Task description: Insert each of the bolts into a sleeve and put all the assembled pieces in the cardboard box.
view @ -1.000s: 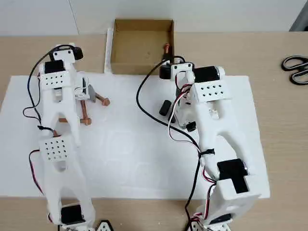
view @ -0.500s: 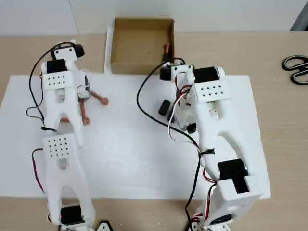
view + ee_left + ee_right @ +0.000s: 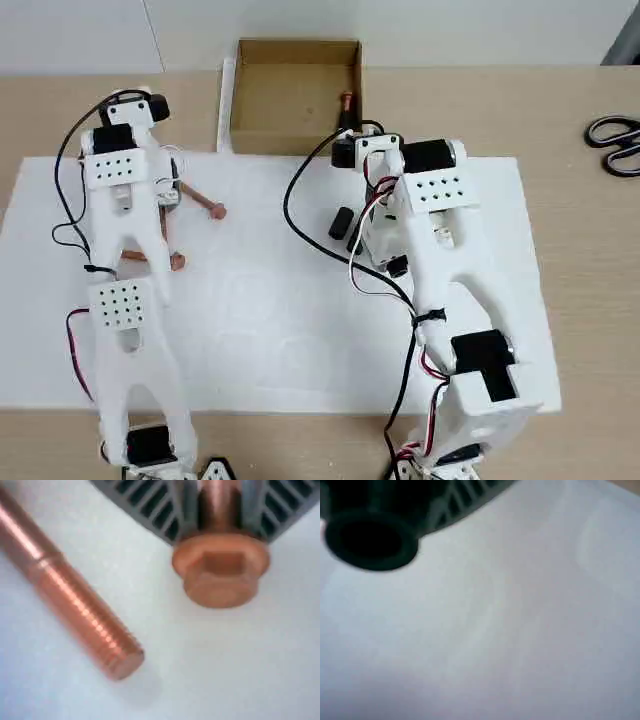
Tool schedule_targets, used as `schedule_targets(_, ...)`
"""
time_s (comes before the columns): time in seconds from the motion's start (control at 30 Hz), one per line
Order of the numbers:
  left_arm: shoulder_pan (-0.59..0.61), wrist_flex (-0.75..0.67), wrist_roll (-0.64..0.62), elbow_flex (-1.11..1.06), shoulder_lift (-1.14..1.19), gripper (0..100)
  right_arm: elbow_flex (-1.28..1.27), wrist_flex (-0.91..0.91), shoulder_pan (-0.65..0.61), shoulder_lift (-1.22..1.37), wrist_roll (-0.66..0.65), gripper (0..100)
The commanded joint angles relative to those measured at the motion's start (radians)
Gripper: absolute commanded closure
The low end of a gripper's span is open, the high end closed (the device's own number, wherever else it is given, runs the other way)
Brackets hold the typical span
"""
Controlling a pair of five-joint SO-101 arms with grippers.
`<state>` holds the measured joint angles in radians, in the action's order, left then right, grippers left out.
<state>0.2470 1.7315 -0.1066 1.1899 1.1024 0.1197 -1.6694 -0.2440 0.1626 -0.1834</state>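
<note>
The copper-coloured flanged metal bolt (image 3: 220,572) sits in the left gripper (image 3: 218,507). Its ribbed grey jaws are closed on the shank just behind the head, which pokes out past the fingertips low over the white foam sheet (image 3: 270,330). A second copper-coloured threaded bolt (image 3: 75,610) lies loose on the sheet, its threaded end close beside the held head but not touching it.

Across the sheet, well apart from the bolt, the short black plastic sleeve (image 3: 370,542) has its open bore showing. It seems clamped in the right gripper (image 3: 358,232), pressed against a ribbed jaw. I cannot see the second jaw, so I read this as a closed hold, not a certain one.

I judge I am at the mating step for 1 pair: each arm has its part, and the 2 are not yet brought together. Next I need to lift both, bring them toward the middle and line the threaded tip up with the bore. That tip is hidden behind the jaws, so I may need to re-grip.

The brown cardboard box (image 3: 290,45) lies beyond the sheet, with 1 copper-tipped piece (image 3: 346,102) leaning on its inner wall.
</note>
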Motion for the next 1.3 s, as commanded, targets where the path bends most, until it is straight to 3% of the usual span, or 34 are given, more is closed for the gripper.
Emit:
schedule_targets(0.0,-0.032,0.021,-0.052,0.038,-0.152,99,0.009,-0.012,0.001,-0.068,-0.008,99.2)
schedule_targets(0.13,-0.038,0.023,-0.12,0.001,-0.305,99,0.009,-0.013,0.001,-0.068,-0.008,99.2)
schedule_targets(0.33,-0.04,0.023,-0.12,-0.136,-0.537,99,0.011,-0.013,0.001,-0.081,-0.008,99.2)
schedule_targets(0.57,-0.043,0.023,-0.12,-0.38,-0.861,99,0.011,-0.015,-0.004,-0.323,-0.008,99.5)
schedule_targets(0.87,-0.259,0.014,-0.078,-0.829,-1.413,99,-0.077,-0.013,-0.01,-0.69,-0.002,99.5)
schedule_targets(1.07,-0.328,-0.19,-0.072,-1.106,-1.715,99,-0.227,0.038,-0.01,-0.865,0.0,99.5)
schedule_targets(1.27,-0.331,-0.485,-0.074,-1.435,-1.939,99,-0.465,0.263,-0.031,-1.047,0.031,99.5)
